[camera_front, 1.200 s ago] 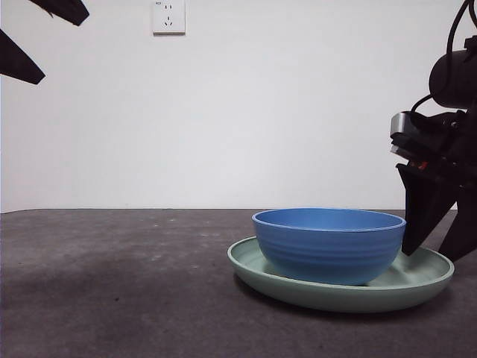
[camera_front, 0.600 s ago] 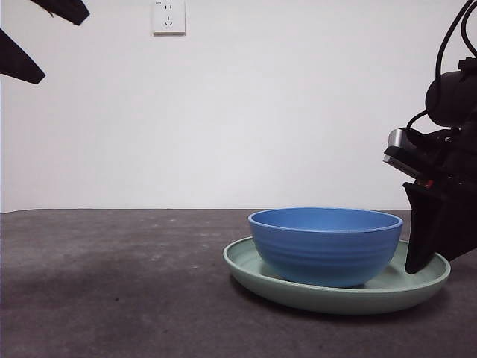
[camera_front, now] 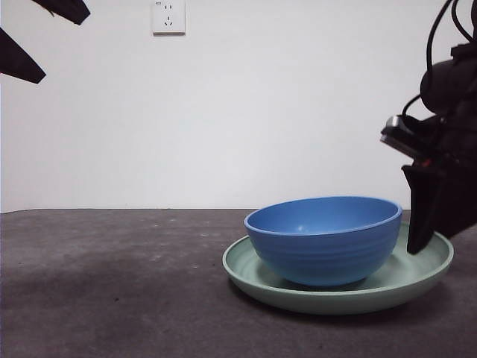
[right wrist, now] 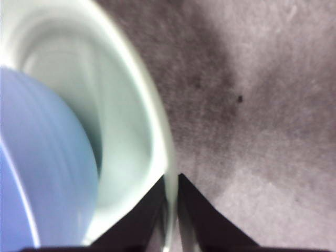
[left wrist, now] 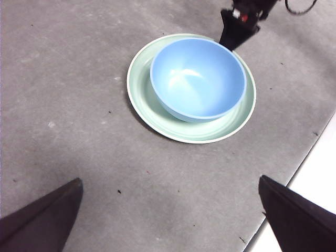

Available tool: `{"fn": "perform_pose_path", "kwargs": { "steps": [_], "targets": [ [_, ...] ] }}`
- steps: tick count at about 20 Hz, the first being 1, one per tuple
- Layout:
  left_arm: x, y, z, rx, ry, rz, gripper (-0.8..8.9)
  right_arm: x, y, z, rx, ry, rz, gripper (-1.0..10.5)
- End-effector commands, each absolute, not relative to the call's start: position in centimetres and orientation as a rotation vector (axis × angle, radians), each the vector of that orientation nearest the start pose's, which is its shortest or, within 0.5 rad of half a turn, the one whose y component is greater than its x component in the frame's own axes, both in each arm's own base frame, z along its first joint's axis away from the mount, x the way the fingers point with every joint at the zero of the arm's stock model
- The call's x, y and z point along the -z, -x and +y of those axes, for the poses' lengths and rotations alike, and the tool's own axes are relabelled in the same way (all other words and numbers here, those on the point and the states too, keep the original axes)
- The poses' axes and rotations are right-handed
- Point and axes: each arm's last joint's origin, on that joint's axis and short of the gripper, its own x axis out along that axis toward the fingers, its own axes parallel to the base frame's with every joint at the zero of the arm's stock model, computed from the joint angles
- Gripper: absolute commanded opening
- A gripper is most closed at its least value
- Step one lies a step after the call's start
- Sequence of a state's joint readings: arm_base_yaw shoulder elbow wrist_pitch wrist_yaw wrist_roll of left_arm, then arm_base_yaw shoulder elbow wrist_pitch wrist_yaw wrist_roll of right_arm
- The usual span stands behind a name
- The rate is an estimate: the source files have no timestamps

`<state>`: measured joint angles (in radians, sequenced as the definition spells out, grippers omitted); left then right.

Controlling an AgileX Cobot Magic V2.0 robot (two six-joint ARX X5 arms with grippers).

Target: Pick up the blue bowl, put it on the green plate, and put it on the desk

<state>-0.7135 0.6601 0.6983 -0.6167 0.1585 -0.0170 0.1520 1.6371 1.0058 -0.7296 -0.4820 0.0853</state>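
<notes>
The right gripper (right wrist: 170, 210) pinches the low rim of the wide, pale mint-green round plate (camera_front: 417, 280), tilting it. The glossy blue ridged bowl (camera_front: 322, 237) sits tilted in it, on the dark speckled desk (camera_front: 112, 298). The left gripper (left wrist: 168, 210) hangs spread apart above.

R hand (camera_front: 417, 242) lifted green plate (camera_front: 339, 294) rim, tilting it & blue bowl (camera_front: 322, 239).
</notes>
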Motion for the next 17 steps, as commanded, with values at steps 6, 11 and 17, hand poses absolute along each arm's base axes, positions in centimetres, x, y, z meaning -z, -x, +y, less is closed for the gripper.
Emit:
{"fn": "perform_pose_path", "kwargs": {
  "steps": [6, 11, 17],
  "targets": [
    [-28.8, -9.9, -9.3, 0.847, -0.139, 0.56, 6.34, -20.5, -29.9, 8.3, -0.568, -0.345, 1.339, 0.1],
    [-28.8, -9.9, -9.3, 0.847, -0.139, 0.56, 6.34, -20.7, -29.7, 11.8, -0.618, -0.354, 1.302, 0.1],
    [-28.8, -9.9, -9.3, 0.847, -0.138, 0.559, 6.34, -19.4, -29.8, 15.4, -0.659, -0.366, 1.296, 0.1]
  ]
}}
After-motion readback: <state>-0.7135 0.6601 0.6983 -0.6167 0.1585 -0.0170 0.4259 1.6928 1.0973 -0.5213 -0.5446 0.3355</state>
